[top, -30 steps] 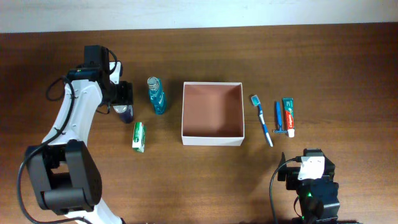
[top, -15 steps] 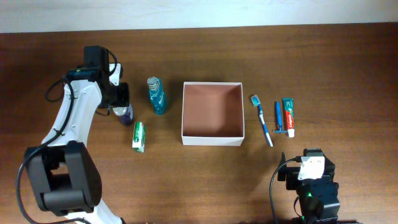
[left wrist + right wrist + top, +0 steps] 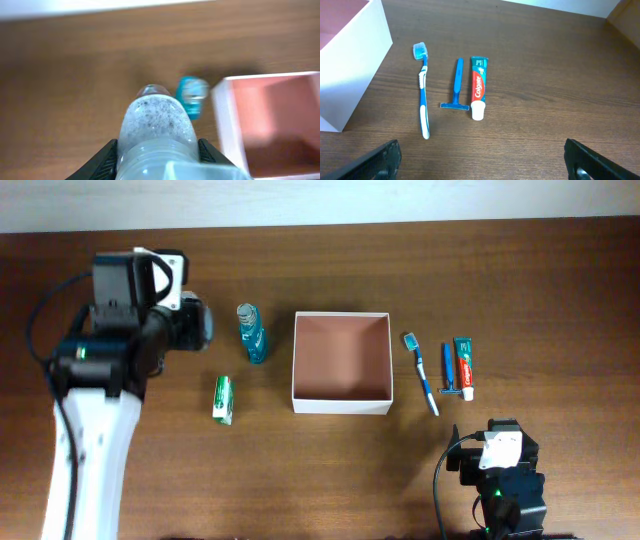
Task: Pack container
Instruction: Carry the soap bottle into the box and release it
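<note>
The container (image 3: 341, 406), a shallow white box with a reddish-brown inside, sits mid-table and holds nothing; its corner shows in the left wrist view (image 3: 227, 125) and the right wrist view (image 3: 350, 65). My left gripper (image 3: 193, 326) is shut on a translucent bottle (image 3: 156, 120) and holds it above the table, left of the container; its fingers (image 3: 157, 155) clamp the bottle's sides. My right gripper (image 3: 495, 460) is open and empty near the front edge, its fingers (image 3: 482, 155) wide apart over bare wood.
A teal bottle (image 3: 251, 333) lies between my left gripper and the container, also in the left wrist view (image 3: 192, 95). A green-and-white tube (image 3: 223, 399) lies in front of it. Right of the container lie a toothbrush (image 3: 421, 372), a razor (image 3: 448, 370) and toothpaste (image 3: 463, 367).
My left arm has risen from the table with the bottle in its grip and now looms larger in the overhead view. The right arm has not moved.
</note>
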`<action>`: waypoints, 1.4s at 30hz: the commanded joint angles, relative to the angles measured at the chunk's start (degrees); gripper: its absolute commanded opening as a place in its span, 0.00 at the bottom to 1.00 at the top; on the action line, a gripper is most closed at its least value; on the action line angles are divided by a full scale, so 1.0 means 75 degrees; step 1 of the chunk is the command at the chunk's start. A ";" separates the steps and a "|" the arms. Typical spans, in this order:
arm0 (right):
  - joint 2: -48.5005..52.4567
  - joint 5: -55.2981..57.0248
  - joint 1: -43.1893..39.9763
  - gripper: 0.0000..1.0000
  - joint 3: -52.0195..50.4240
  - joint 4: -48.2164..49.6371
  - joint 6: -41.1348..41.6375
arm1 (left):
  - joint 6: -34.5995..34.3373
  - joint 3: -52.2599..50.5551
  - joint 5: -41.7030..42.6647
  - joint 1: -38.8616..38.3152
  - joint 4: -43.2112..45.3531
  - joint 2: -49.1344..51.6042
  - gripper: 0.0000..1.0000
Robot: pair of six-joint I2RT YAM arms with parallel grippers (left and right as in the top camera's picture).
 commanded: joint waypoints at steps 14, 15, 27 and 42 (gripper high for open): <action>-0.0058 -0.0017 -0.0052 0.99 -0.0061 -0.0003 0.0090 | -0.1553 0.0277 -0.0466 -0.3337 0.0833 0.1055 0.03; -0.0058 -0.0017 -0.0052 0.99 -0.0061 -0.0003 0.0090 | -0.1798 0.0277 -0.0691 -0.3389 0.0924 0.1399 0.03; -0.0058 -0.0017 -0.0052 0.99 -0.0061 -0.0003 0.0090 | -0.2742 0.0277 -0.0778 -0.3523 0.2457 0.4071 0.12; -0.0058 -0.0017 -0.0052 0.99 -0.0061 -0.0003 0.0093 | -0.2763 0.0828 -0.0452 -0.3523 0.1719 0.3786 0.92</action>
